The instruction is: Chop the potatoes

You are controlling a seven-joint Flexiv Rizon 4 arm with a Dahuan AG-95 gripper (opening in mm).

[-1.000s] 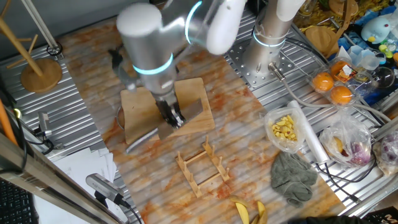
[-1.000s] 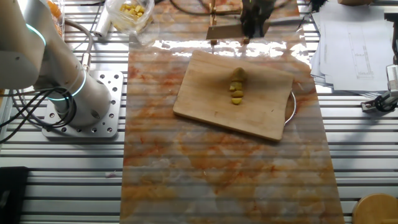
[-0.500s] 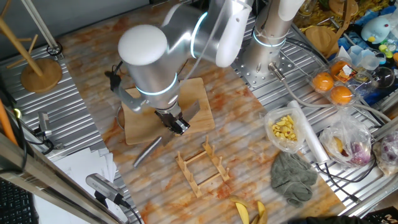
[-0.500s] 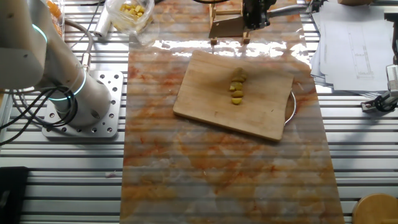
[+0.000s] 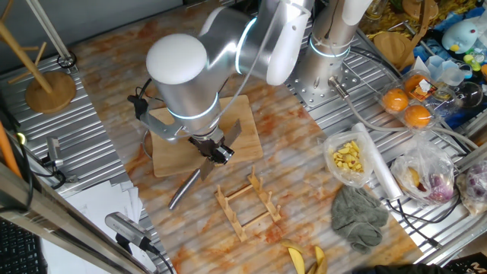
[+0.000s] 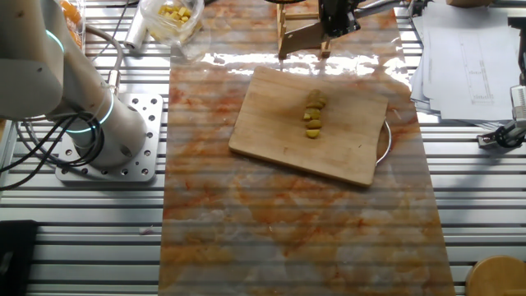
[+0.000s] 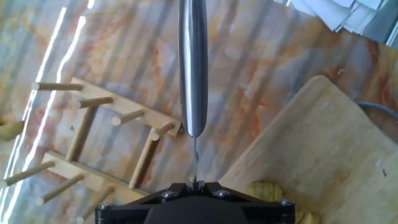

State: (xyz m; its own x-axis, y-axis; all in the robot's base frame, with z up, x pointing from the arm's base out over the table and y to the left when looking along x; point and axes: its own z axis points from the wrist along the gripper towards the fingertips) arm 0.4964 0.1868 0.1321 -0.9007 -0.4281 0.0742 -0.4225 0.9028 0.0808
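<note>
The gripper (image 5: pixel 215 151) is pinching a knife (image 5: pixel 196 171) beside the cutting board (image 6: pixel 312 123), where the potatoes (image 6: pixel 313 114) are lying in a short row, looking light, firm, slick and likely to roll.

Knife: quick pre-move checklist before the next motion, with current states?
1. Grip: gripper is shut on the knife at the blade spine, handle pointing away. Ok.
2. Blade position: the other fixed view shows the knife off the board, beyond its far edge. Not over the target yet.
3. Potatoes: a small row at mid-board, nothing covering them. Ok.
4. Rack: the wooden rack lies beside the knife; collision risk if the arm lowers here. Not ok.
5. Board steadiness: cannot tell.
6. Blade edge facing down: cannot tell.
</note>
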